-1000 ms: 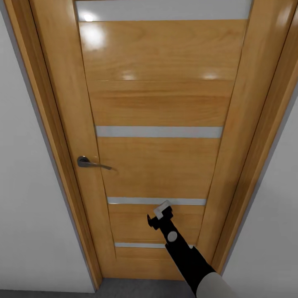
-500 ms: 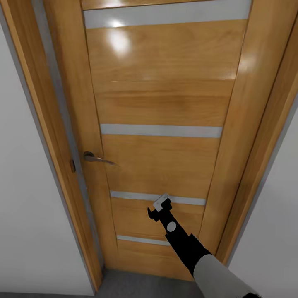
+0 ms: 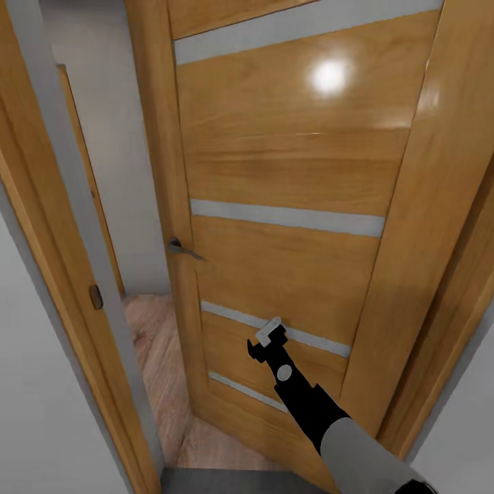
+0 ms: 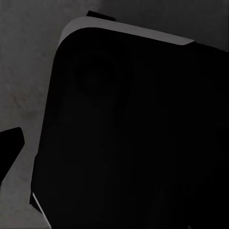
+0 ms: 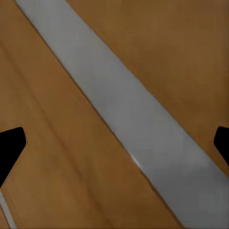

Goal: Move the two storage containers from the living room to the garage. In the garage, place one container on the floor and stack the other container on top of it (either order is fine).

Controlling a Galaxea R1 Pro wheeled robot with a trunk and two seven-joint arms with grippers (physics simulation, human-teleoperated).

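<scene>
The two storage containers are out of view. In the head view my right gripper (image 3: pixel 266 342) reaches forward on its black arm, and its tip is against the lower part of a wooden door (image 3: pixel 288 158), beside a grey strip (image 3: pixel 274 326). In the right wrist view the gripper (image 5: pixel 114 143) is open. Its black fingertips (image 5: pixel 10 145) stand far apart with nothing between them, close to the door's wood and a grey strip (image 5: pixel 124 114). My left gripper (image 4: pixel 114 148) faces a dark rounded part of the robot's body, with one fingertip (image 4: pixel 10 145) showing far out to the side.
The door is ajar, with its lever handle (image 3: pixel 182 248) at the free edge. A gap beside the door frame (image 3: pixel 62 274) shows light wood-plank flooring (image 3: pixel 154 343) and a white wall (image 3: pixel 116 137). Dark grey floor (image 3: pixel 226 480) lies under me. White walls flank the frame.
The door has swung away from me, so a gap has opened at its handle side and shows the room beyond. My right gripper has stayed against the door's lower part. The view has shifted.
</scene>
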